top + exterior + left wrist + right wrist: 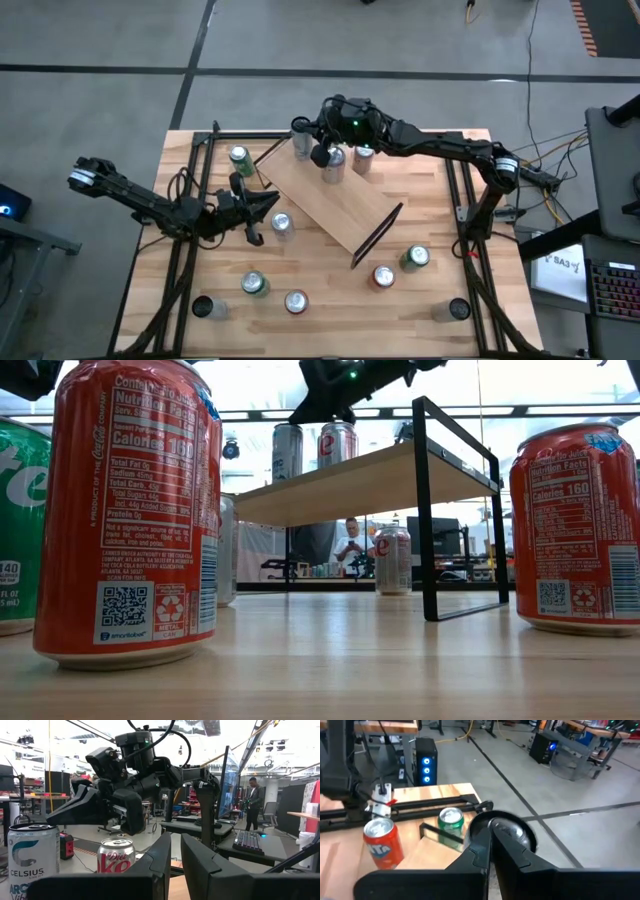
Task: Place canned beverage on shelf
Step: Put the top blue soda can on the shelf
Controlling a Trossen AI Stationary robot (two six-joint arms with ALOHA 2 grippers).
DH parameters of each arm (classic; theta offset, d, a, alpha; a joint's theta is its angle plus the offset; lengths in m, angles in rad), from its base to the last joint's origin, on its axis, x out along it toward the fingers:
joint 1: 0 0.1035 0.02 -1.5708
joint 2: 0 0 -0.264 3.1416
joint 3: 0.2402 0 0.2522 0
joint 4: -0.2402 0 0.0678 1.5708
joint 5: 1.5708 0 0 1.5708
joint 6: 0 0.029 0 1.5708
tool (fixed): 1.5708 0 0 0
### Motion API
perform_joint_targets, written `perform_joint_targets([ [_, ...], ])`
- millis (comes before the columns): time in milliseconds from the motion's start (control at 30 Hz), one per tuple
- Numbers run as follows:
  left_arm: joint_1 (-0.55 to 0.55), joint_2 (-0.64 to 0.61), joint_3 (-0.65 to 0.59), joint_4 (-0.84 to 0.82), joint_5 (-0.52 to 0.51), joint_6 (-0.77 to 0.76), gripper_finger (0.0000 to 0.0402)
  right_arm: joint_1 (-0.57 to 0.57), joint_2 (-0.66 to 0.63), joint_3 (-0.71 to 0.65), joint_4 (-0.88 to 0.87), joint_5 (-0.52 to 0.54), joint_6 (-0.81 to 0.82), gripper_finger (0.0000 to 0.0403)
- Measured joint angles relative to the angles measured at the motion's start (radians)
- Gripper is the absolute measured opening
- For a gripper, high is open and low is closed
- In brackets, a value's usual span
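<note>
Two silver cans already stand on your small light-wood shelf with black metal end frames. Your right gripper hovers over its far end, fingers pressed together, empty. Your left gripper waits beside the shelf's near-left edge, nearly closed.

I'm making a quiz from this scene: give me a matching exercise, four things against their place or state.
1 Diet Coke can
2 red can
3 right hand
4 left hand

a shut, over the tabletop beside the shelf
b standing on the shelf
c shut, above the shelf
d standing on the tabletop

Pairs: 1-b, 2-d, 3-c, 4-a
</note>
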Motion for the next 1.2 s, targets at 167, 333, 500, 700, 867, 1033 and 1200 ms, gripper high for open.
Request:
perform_joint_targets([
  [167, 0.000, 0.000, 0.000, 0.000, 0.000, 0.009, 0.0027, 0.007, 0.000, 0.023, 0.023, -0.003, 0.009, 0.0009],
  [333, 0.000, -0.009, 0.000, 0.018, -0.009, 0.088, 0.0027, 0.019, 0.025, 0.037, 0.049, -0.010, 0.047, 0.0009],
  [500, 0.001, -0.059, 0.000, 0.094, -0.099, 0.278, 0.0027, 0.030, 0.088, 0.087, 0.058, -0.005, 0.079, 0.0009],
  [700, 0.000, -0.129, 0.000, 0.062, -0.096, 0.435, 0.0027, 0.039, 0.135, 0.194, -0.048, 0.065, 0.069, 0.0009],
  [867, 0.000, -0.132, 0.000, 0.003, -0.095, 0.444, 0.0018, 0.045, 0.180, 0.287, -0.179, 0.123, 0.069, 0.0009],
  [1033, 0.000, -0.124, 0.000, 0.000, -0.096, 0.458, 0.0009, 0.057, 0.212, 0.376, -0.313, 0.148, 0.068, 0.0009],
  [1200, 0.000, -0.124, 0.000, -0.003, -0.096, 0.454, 0.0004, 0.066, 0.212, 0.384, -0.329, 0.151, 0.061, 0.0009],
])
